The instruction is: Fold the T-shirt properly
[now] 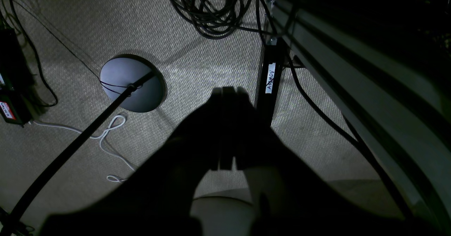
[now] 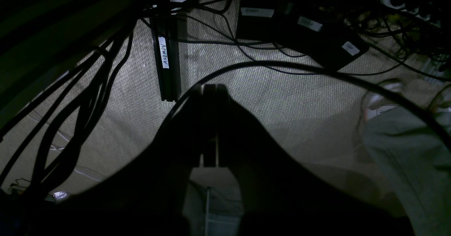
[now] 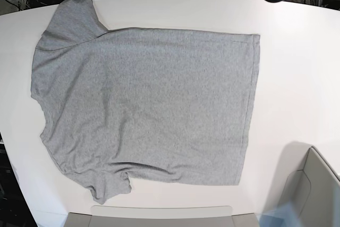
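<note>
The heather-grey T-shirt [image 3: 149,104] lies spread flat on the white table [image 3: 297,78] in the base view, plain side up. Its neck end is at the left and its hem at the right. One sleeve points to the far left corner, the other to the near left. Both grippers show at the far edge of the base view. My left gripper [image 1: 228,90] is a dark silhouette in its wrist view, jaws pressed together, hanging over the carpet at about table level. My right gripper [image 2: 210,86] hangs the same way, shut, with nothing between its fingers.
Under the table are carpet, coiled cables [image 1: 211,10], a round black stand base [image 1: 132,82] and a labelled black table leg [image 2: 165,53]. Power bricks [image 2: 303,28] lie near a person's shoe [image 2: 382,102]. Grey objects sit at the table's near edge [image 3: 159,216] and near right [image 3: 313,190].
</note>
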Robot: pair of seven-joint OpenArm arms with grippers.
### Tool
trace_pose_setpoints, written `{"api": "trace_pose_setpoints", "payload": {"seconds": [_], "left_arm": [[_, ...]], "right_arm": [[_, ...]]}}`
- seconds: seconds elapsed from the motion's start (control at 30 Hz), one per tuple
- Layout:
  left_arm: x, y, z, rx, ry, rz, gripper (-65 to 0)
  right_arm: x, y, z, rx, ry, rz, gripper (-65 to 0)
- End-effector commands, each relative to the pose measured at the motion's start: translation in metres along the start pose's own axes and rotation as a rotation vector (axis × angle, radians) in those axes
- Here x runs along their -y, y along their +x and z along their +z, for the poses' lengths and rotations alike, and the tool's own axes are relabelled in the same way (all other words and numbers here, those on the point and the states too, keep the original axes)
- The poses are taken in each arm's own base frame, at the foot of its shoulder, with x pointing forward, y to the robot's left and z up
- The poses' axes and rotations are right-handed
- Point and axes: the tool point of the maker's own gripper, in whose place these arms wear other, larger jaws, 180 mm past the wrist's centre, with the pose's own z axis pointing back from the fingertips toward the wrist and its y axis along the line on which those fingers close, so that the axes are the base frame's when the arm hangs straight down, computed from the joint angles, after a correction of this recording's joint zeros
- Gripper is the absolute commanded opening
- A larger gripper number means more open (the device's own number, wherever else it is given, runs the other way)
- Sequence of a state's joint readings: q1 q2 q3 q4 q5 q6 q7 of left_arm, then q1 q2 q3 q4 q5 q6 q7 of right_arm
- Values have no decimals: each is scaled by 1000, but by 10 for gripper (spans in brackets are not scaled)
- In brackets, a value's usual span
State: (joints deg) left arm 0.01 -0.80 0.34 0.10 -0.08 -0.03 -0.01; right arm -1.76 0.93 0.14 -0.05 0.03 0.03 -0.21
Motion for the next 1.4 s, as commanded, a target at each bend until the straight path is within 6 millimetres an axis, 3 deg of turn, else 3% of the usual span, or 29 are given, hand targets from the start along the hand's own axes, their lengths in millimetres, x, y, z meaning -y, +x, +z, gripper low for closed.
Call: {"api": "trace_pose_setpoints", "payload": {"seconds": [0.0, 0.1, 0.23, 0.33, 0.5, 0.77, 0.9, 1.1, 1.17, 1.27, 1.37], "left_arm": [[2, -1, 0, -1, -1, -3, -648], [2, -2, 0, -2, -1, -5, -648], [1, -2, 0, -6, 1, 0, -647], [-10, -2, 0, -4, 18, 5, -647], [-14, -12, 0, -8, 24, 6, -647], [-17, -28, 14, 250, 28, -8, -647], [-39, -35, 34, 431, 56, -34, -647], [-37, -32, 87, 786, 38, -67, -647], [-35, -29, 118, 957, 29, -72, -646], [-36, -27, 127, 1001, 30, -76, -646], [-39, -26, 144, 1075, 39, -79, -646]], "right_arm": [[1, 2, 0, 4, 3, 2, -649], [1, 1, 0, 3, 3, 3, -649], [17, 0, 2, 1, -21, 3, -649], [22, -1, 2, 0, -29, -6, -649], [30, -19, 3, -17, -39, -12, -649], [40, -49, 14, 201, -53, -6, -649], [59, -63, 36, 383, -83, 13, -648], [65, -76, 86, 688, -89, 43, -647], [62, -84, 97, 732, -82, 49, -647], [57, -88, 105, 763, -70, 54, -647], [41, -83, 129, 867, -37, 48, -647]]}}
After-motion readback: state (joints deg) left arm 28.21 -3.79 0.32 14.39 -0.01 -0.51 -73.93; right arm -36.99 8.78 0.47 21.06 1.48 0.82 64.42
